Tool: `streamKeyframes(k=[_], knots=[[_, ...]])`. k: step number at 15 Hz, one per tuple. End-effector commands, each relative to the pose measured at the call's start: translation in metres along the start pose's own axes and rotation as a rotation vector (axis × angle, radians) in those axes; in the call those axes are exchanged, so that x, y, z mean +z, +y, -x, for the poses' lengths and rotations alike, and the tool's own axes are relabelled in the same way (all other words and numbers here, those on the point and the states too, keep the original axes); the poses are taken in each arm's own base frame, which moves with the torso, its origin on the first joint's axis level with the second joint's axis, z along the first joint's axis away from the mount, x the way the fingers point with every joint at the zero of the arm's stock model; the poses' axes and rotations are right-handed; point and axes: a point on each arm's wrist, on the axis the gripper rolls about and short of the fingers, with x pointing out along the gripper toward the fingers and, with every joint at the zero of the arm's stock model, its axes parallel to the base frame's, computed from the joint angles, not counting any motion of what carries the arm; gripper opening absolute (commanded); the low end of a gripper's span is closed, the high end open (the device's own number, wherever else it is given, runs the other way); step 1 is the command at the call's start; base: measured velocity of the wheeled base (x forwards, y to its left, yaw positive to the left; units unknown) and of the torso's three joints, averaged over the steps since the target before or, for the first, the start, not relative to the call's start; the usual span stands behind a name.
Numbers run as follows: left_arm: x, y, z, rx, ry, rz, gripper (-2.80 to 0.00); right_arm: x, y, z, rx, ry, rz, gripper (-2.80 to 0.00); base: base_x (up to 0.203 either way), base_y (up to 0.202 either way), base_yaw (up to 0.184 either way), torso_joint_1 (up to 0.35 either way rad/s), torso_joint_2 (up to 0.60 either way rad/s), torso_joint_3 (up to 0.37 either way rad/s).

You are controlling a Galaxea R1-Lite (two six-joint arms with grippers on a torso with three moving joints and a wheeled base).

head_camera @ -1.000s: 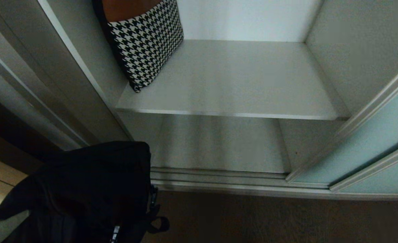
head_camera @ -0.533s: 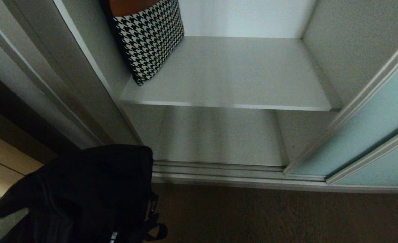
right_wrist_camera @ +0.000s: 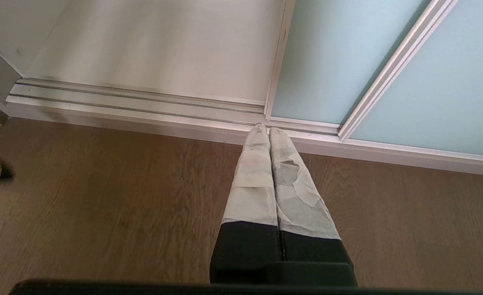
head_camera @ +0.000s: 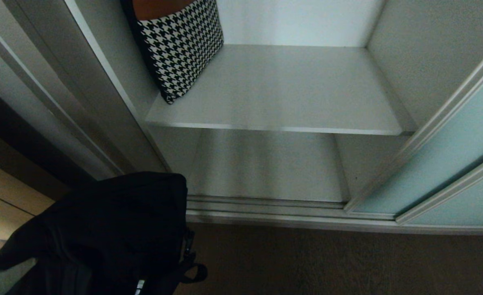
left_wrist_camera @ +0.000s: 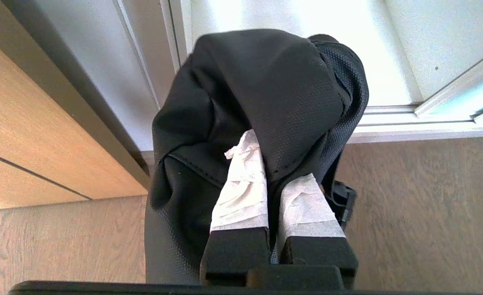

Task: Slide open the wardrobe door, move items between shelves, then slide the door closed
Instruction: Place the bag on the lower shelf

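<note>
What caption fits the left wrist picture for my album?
Left pincer shut on a black bag, held over the wood floor outside the open wardrobe.

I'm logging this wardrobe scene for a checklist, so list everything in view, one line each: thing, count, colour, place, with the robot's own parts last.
black bag: one, black, outside the wardrobe over the floor, at the head view's lower left, held by the left gripper.
houndstooth piece: one, black-and-white with orange-brown top, leaning at the left end of the upper shelf.
shelves: two in view, light grey, upper one above the bottom board.
sliding wardrobe door: one, pale teal glass in a silver frame, slid to the right.
wooden panel: one, tan, left of the wardrobe.
floor: brown wood grain, before the wardrobe.
left gripper: one, jaws pinching the bag's fabric.
right gripper: one, jaws shut, empty, above the floor near the door track.
</note>
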Motion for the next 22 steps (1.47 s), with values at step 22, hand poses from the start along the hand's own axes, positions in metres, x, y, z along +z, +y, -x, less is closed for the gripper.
streamKeyframes(k=[22], knots=[[-0.017,-0.001,-0.005,-0.042,0.088,-0.004,-2.8,0.0,0.0,0.0,0.001,-0.001,0.0,-2.8,0.0,0.0,0.0,0.001,0.0,-0.1]])
